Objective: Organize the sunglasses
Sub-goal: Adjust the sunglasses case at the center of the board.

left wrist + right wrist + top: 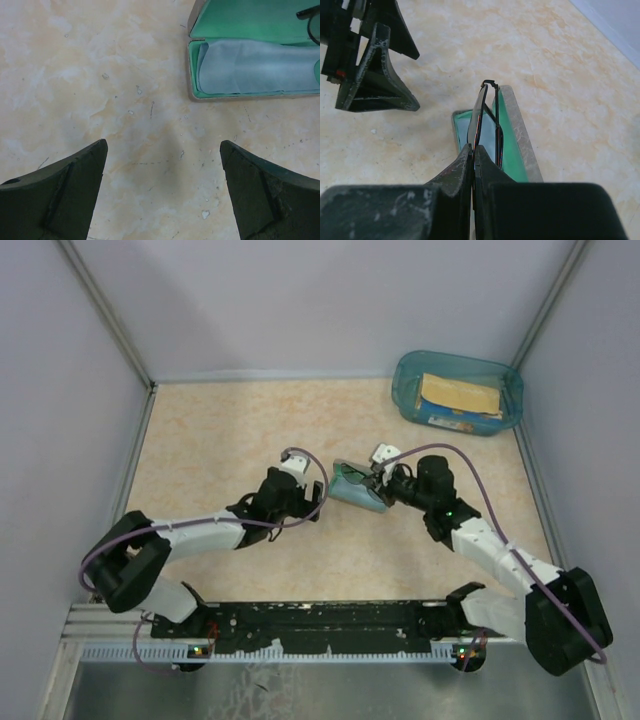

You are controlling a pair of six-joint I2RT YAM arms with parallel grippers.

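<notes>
My right gripper (472, 150) is clenched on the sunglasses (497, 127): in the right wrist view the thin dark wires come out from between the closed fingers and stand edge-on over the open case (520, 135). From this angle I cannot make out the lenses properly, and the fingers hide the near part of the frame. I cannot tell whether the far tip of the glasses touches the green lining or hangs just above it. In the top view the glasses show beside the right gripper's fingers, over the case, which shows as a small teal and grey shape between the two arms. My left gripper (162, 145) is released, its jaws spread wide over bare table (100, 75), with nothing between them, just beside the case's near corner. Its camera cuts the case off at the right edge; inside I see the light blue cloth (255, 67) lying against the lining, and only a dark sliver of the glasses at the upper right corner. A teal bin (405, 380) sits at the far right of the table, well apart; its yellowish contents are too small to identify.
</notes>
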